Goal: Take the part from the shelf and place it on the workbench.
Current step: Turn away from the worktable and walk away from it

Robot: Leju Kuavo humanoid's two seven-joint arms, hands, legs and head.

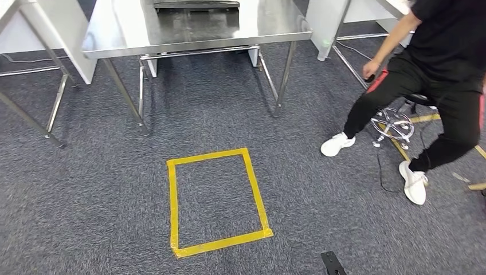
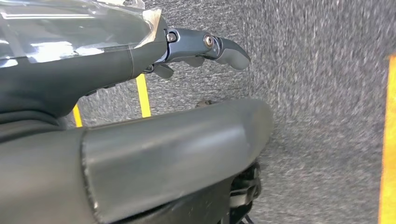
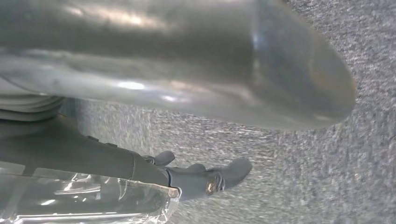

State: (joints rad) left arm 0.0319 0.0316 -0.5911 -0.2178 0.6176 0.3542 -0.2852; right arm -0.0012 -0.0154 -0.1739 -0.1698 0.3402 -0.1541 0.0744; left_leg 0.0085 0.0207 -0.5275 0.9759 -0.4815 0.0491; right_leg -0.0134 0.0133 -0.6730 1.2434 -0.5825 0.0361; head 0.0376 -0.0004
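Observation:
A stainless steel workbench [image 1: 195,28] stands ahead of me across the carpet, with a dark flat object [image 1: 196,4] at its far edge. In the left wrist view my left hand [image 2: 187,93] hangs over the grey carpet, its thick thumb and dark fingers [image 2: 224,49] stretched out and apart with nothing between them. My right hand [image 3: 224,140] hangs the same way over the carpet, its fingers [image 3: 205,179] extended and holding nothing.
A yellow tape rectangle [image 1: 215,200] marks the floor in front of me. A person in black [image 1: 441,74] sits on a chrome stool [image 1: 395,123] at the right, feet out on the carpet. Silver table legs [image 1: 54,109] stand at the left.

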